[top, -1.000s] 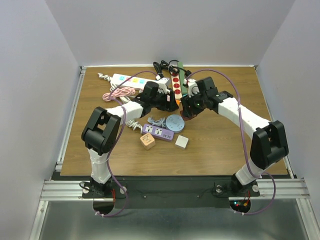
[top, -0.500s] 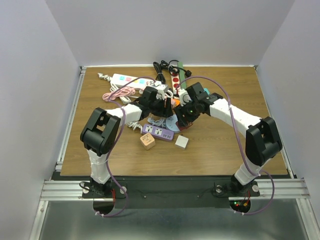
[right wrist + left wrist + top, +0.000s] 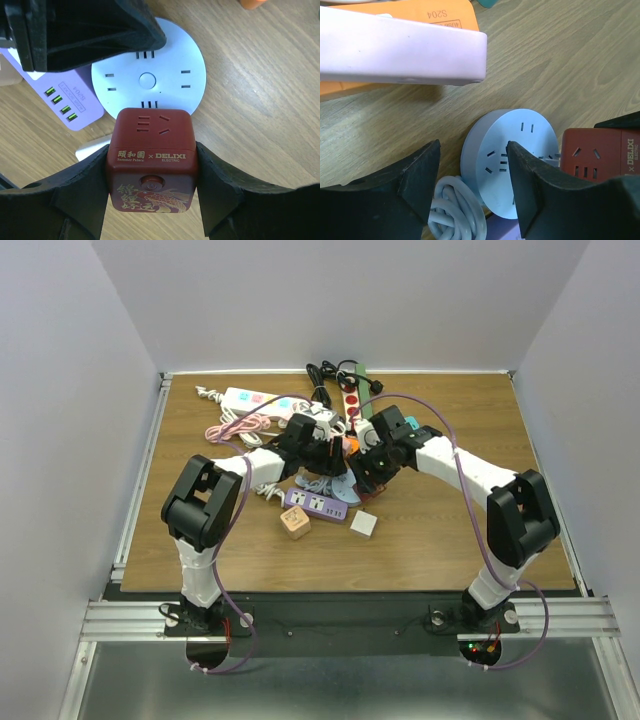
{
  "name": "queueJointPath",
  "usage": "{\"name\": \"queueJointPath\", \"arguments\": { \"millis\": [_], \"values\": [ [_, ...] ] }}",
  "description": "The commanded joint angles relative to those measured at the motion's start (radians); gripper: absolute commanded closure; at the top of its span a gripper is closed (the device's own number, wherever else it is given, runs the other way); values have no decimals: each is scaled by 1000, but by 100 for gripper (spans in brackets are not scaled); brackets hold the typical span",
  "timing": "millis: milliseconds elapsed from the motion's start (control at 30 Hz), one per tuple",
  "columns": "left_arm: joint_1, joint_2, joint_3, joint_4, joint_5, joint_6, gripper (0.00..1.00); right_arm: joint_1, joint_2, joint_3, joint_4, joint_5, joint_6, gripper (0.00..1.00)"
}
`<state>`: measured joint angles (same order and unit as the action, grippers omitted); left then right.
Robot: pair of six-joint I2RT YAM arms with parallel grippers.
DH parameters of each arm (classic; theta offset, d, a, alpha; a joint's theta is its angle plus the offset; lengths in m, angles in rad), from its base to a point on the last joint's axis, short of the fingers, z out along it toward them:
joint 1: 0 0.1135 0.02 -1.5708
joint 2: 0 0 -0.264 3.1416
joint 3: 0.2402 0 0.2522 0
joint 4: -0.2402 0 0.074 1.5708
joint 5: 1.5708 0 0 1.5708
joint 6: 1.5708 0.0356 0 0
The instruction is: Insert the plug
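Right pincer (image 3: 151, 150) is doing the main job now, and I think the step is lining up. It carries the red cube socket (image 3: 152, 170) low over one edge of the round pale blue socket (image 3: 170, 75), which lies flat on the wooden table (image 3: 260, 100). I cannot see any pins, because the underside of the cube is hidden, so I only guess the plug is down there. Next, the cube would need to sit right over one set of holes in the round socket, stay level, and then go straight down with a push. If it tips or sits a bit off, the pins could miss. This pincer's two fingers pinch the cube, one on each side. Left pincer (image 3: 473, 145) is spread apart with nothing in it. It hangs just over the left part of the round socket, near a coil of white cable (image 3: 455, 210), and may be there to stop the socket sliding. A purple socket strip (image 3: 65, 100) lies just beside the round one
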<state>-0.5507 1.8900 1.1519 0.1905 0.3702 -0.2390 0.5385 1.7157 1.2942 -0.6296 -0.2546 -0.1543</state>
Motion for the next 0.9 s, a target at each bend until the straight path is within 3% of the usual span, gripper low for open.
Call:
{"name": "queueJointPath", "arguments": {
  "millis": [0, 500, 867],
  "values": [
    [-9, 14, 22, 6, 29, 21, 35, 11, 13, 59, 5, 6, -21, 100],
    [-12, 41, 43, -34, 19, 29, 45, 46, 10, 30, 5, 21, -11, 100],
    [-14, 34, 48, -37, 22, 32, 45, 49, 56, 40, 7, 38, -27, 100]
  ]
}}
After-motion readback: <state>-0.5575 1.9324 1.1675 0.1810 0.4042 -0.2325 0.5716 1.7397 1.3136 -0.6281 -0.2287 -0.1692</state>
